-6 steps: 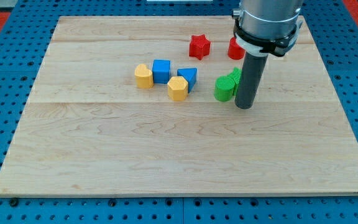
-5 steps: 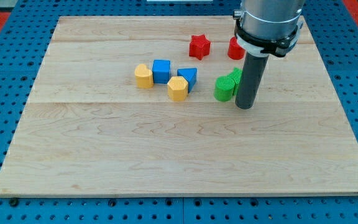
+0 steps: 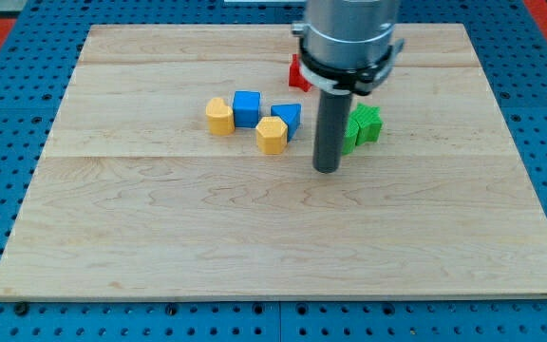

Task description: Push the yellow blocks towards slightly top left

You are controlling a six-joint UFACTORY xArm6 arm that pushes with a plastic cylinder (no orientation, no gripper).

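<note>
Right now my tip [image 3: 327,169] rests on the table [image 3: 254,247], a little towards the far edge from the middle and slightly towards the right edge. It is a bare dark rod, so it neither opens, closes nor grips anything; it touches no block.

Two yellow blocks lie nearer the far edge than the near one, left of my tip. One yellow block [image 3: 219,116] has a rounded top and short flat sides, and sits just beside the left face of the blue cube [image 3: 247,107]; whether they touch I cannot tell. A second yellow block [image 3: 272,135], faceted like a short hexagonal prism, lies nearer my tip, against the near-left side of the blue triangular block [image 3: 288,117]. Both yellows are a matt, warm yellow.

Behind the rod, on its right, one green block shows only partly, the other in full, clearly a star. A red block [image 3: 296,75] peeks out from behind the arm's grey body, towards the far edge; most of it is hidden.
</note>
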